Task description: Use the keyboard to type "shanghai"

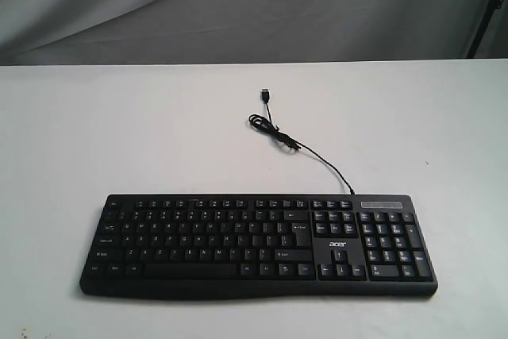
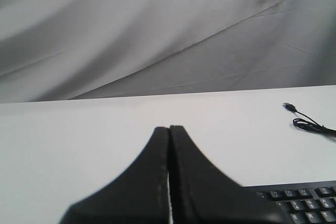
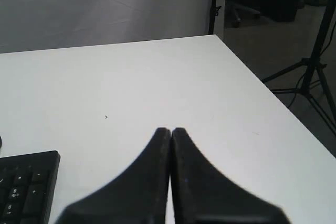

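The wide black keyboard (image 1: 258, 245) with white legends and an "acer" logo lies near the front of the white table (image 1: 119, 132). Its thin black cable (image 1: 305, 148) runs back to a loose USB plug (image 1: 266, 95). Neither arm shows in the exterior view. In the left wrist view my left gripper (image 2: 169, 128) is shut and empty, above bare table, with a keyboard corner (image 2: 302, 203) off to one side and the cable (image 2: 310, 124) beyond. My right gripper (image 3: 171, 130) is shut and empty too, with the number-pad corner (image 3: 26, 182) beside it.
A grey cloth backdrop (image 1: 238, 5) hangs behind the table. Near the right gripper the table's side edge (image 3: 273, 90) drops to the floor, where a black tripod stand (image 3: 315, 61) rises.
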